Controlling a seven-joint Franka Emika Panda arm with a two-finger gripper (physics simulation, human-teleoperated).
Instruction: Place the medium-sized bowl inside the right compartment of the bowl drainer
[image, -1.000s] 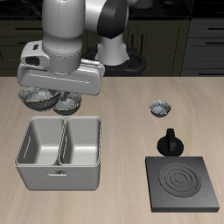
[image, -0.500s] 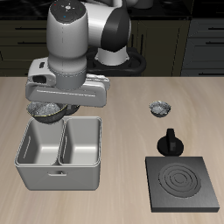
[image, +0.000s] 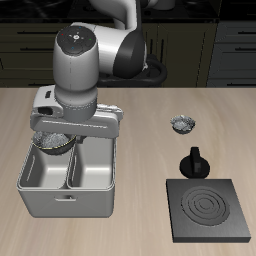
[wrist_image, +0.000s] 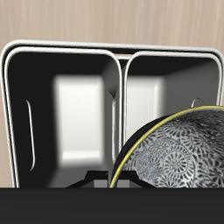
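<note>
My gripper (image: 60, 134) is shut on the medium-sized bowl (image: 52, 143), a dark-grey speckled bowl with a shiny patterned inside. I hold it by its rim just above the rim of the bowl drainer (image: 68, 200), a light-grey metal tub split by a centre wall. The bowl hangs over the right compartment (image: 45, 168), near its back edge. In the wrist view the bowl (wrist_image: 179, 149) fills the near field in front of the drainer (wrist_image: 114, 51), and both bins look empty. My fingertips (wrist_image: 103, 181) barely show there.
The smallest grey bowl (image: 182, 124) sits on the table farther back, beyond a black knobbed object (image: 194, 162). A black square burner plate (image: 208, 208) lies near the table's front edge. The wider grey bowl is hidden behind my arm.
My gripper has carried the bowl forward from behind the drainer and lowered it to just over the right compartment. The arm has swung forward with it.
</note>
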